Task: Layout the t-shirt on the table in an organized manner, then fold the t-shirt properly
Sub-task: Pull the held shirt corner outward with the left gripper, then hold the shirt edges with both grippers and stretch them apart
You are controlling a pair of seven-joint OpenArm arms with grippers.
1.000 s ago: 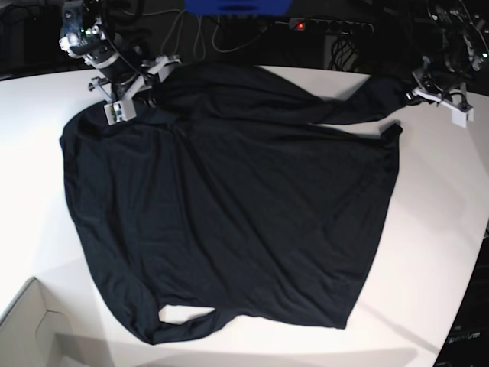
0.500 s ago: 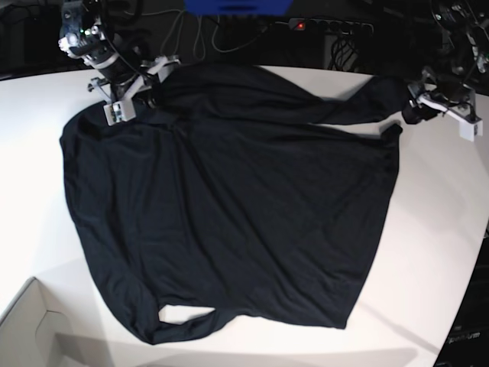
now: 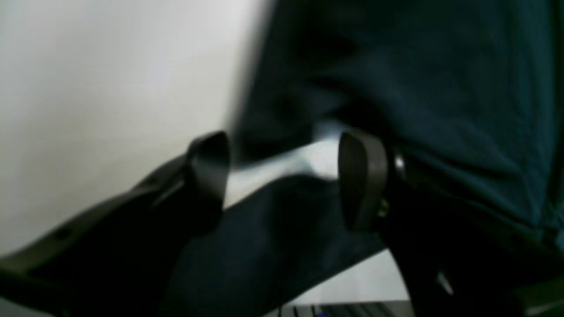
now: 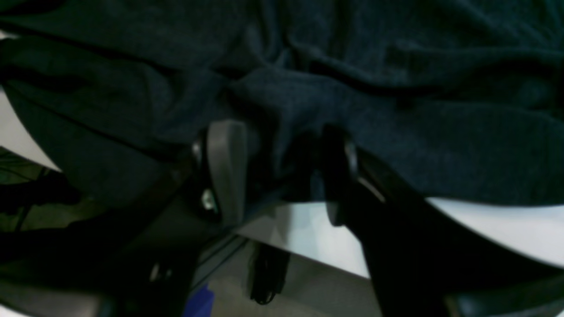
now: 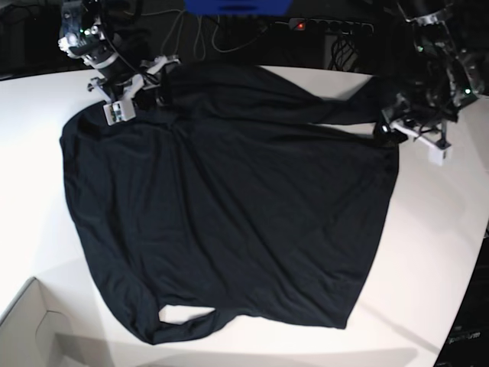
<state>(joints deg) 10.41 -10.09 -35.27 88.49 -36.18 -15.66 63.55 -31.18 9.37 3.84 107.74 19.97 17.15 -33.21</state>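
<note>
The left gripper (image 3: 282, 176) stood with its jaws parted at the shirt's far corner, cloth under them but nothing pinched. The right gripper (image 4: 277, 171) was likewise spread apart, a bunched fold lying between its fingers (image 4: 224, 167) without being clamped. The t-shirt (image 5: 229, 206) lay spread across the table (image 5: 443, 229), one sleeve angled over the top. Both arms seemed placed at the upper corners because the cloth there looked unsmoothed.

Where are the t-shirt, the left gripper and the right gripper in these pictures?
t-shirt (image 5: 229, 206), base view, middle of the body.
left gripper (image 3: 282, 180), left wrist view, between the fingertips.
right gripper (image 4: 282, 171), right wrist view, between the fingertips.
</note>
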